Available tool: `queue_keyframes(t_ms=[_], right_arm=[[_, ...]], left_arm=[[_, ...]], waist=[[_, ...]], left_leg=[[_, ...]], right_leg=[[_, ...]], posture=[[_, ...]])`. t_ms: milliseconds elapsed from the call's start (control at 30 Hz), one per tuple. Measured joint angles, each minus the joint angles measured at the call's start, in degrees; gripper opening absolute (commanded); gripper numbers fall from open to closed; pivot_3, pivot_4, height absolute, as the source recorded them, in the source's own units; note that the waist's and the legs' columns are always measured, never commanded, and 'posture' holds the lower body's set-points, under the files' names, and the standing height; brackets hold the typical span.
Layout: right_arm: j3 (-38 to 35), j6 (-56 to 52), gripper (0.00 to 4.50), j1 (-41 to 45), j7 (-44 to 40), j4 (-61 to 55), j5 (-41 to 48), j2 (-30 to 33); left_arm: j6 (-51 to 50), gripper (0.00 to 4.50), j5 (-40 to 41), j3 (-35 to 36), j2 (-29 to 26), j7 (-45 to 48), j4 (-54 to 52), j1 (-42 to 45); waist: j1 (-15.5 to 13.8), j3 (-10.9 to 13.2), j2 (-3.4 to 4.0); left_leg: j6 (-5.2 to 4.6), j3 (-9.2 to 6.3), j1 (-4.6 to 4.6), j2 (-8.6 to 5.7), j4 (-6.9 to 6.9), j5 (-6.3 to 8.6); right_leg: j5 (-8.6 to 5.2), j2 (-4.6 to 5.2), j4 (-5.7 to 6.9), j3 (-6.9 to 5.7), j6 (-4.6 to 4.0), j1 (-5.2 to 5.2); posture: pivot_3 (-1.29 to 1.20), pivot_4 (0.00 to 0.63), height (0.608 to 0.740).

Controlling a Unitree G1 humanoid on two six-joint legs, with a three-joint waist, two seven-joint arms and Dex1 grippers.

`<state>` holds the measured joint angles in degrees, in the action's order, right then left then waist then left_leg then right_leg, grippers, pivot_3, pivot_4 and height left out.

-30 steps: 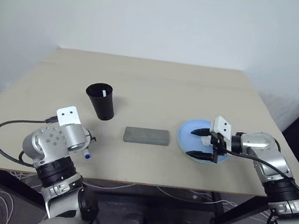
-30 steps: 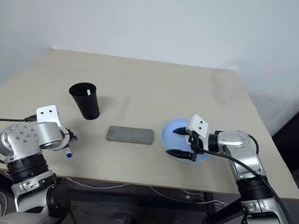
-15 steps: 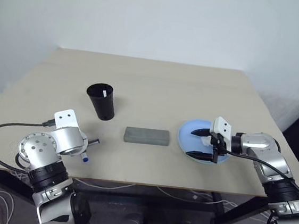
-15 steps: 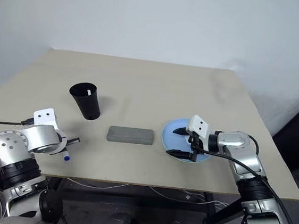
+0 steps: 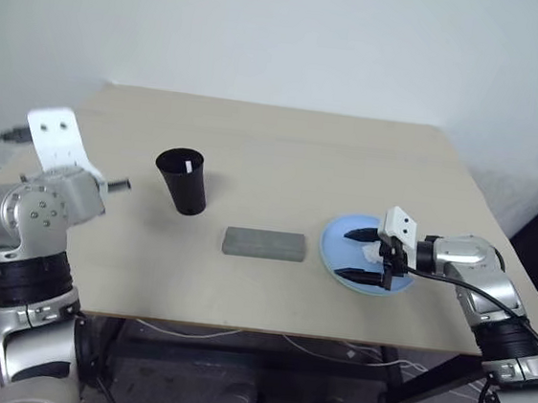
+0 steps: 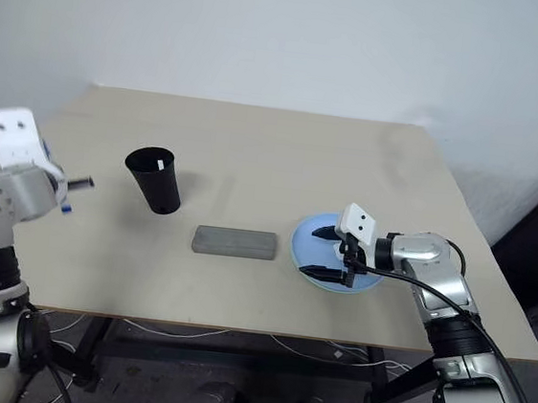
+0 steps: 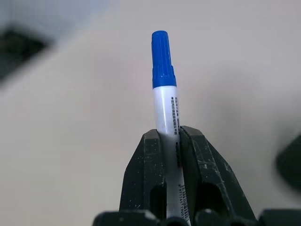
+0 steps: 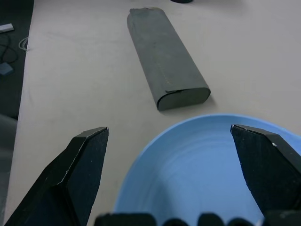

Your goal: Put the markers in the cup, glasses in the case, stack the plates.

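Left claw pinching blue marker near table's left edge; to be centred over cup, cap up, before release.

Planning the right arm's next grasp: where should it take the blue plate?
Probably by the near rim of the blue plate, coming in low from the robot's right. The plate lies flat and shallow, so only its thin edge fits between fingers. The right gripper already stands open over it.
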<state>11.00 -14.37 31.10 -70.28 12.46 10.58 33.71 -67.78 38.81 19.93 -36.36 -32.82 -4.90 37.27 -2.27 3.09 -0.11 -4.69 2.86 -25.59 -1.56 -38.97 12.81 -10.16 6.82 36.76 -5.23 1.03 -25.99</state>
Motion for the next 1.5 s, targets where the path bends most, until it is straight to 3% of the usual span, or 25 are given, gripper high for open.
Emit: queue_keyframes(t_ms=[300,533,967,1500], right_arm=[[0.16,0.11,4.50,0.32,0.08,0.41,-0.05,-0.53],[0.14,0.06,4.50,0.28,0.15,0.35,-0.04,-0.55],[-0.19,-0.07,4.50,0.28,0.65,0.32,-0.02,-0.09],[-1.41,0.12,4.50,1.56,0.66,1.59,0.00,1.01]], left_arm=[[17.93,0.08,-10.93,-9.70,0.09,21.44,7.66,6.44],[29.68,0.08,-18.29,-13.05,3.40,29.87,14.72,8.36],[46.86,0.08,-27.00,-13.89,8.63,35.34,25.54,6.02],[54.00,0.08,-30.06,-12.09,12.35,36.39,27.62,2.04]], waist=[[0.34,0.00,-0.03],[0.37,0.01,-0.05],[0.37,0.00,-0.10],[0.20,-0.01,-0.13]], left_leg=[[0.18,0.00,-0.02,0.04,0.14,-0.13],[0.14,0.05,0.00,0.03,0.04,-0.14],[-0.40,-0.13,-0.01,0.06,-0.18,-0.03],[-0.55,-0.34,-0.01,0.06,-0.34,0.03]], right_leg=[[0.02,-0.27,-0.02,0.24,-0.07,-0.19],[0.01,-0.24,-0.04,0.27,-0.04,-0.16],[0.09,-0.14,-0.02,0.07,-0.14,-0.05],[0.10,-0.08,-0.02,-0.19,-0.13,0.13]], posture=[[0.00,0.000,0.701],[0.00,0.000,0.701],[0.00,0.000,0.701],[0.00,0.000,0.701]])
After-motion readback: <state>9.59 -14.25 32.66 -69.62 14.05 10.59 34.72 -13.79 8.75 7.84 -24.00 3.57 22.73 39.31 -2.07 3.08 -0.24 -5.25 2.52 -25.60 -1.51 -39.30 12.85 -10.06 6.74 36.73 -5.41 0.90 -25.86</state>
